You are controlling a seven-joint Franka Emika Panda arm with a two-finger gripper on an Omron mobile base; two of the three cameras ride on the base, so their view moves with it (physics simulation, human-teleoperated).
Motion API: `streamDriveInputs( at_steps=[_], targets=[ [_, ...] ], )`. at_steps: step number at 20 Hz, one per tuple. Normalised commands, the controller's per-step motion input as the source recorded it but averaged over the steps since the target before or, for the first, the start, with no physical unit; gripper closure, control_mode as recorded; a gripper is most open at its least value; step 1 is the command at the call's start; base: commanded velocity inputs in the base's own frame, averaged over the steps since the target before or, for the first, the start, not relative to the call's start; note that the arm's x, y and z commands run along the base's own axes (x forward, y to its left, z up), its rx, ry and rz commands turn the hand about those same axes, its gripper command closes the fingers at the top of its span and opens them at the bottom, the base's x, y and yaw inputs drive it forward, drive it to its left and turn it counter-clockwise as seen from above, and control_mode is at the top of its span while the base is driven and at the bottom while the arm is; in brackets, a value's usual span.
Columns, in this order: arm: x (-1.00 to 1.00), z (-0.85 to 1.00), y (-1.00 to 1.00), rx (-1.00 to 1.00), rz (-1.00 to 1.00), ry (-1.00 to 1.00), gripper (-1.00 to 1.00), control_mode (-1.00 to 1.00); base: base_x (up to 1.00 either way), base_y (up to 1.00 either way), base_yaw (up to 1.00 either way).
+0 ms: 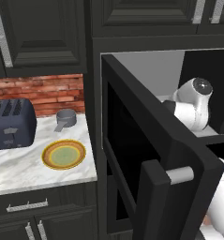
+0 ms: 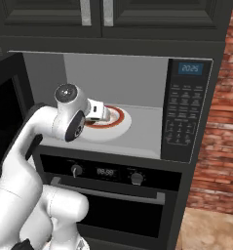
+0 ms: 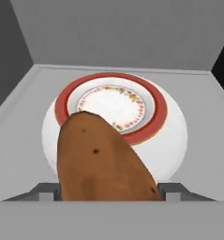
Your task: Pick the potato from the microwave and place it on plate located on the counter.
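Large black box microwave (image 2: 186,107) with door swung open, two-finger gripper (image 3: 108,190) reached inside its light grey cavity, jaws closed on brown rounded potato (image 3: 101,161), held above red-rimmed white dish (image 3: 114,119), yellow-orange-rimmed pale green plate (image 1: 63,154) lying unloaded on veined marble counter (image 1: 19,168).

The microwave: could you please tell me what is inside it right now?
Inside the microwave sits a white, red-ringed dish. The tool is in there too, with the potato between its fingers. The potato covers the dish's near edge.
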Motion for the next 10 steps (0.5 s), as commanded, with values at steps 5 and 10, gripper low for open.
streamDriveInputs(
  at_steps=[5, 10],
  targets=[
    [-0.95, 0.39, 0.12, 0.01, -0.08, 0.00, 1.00, -1.00, 0.00, 0.00, 0.00],
    [-0.87, 0.37, 0.00, 0.02, -0.05, 0.00, 1.00, -1.00, 0.00, 0.00, 0.00]
  ],
)
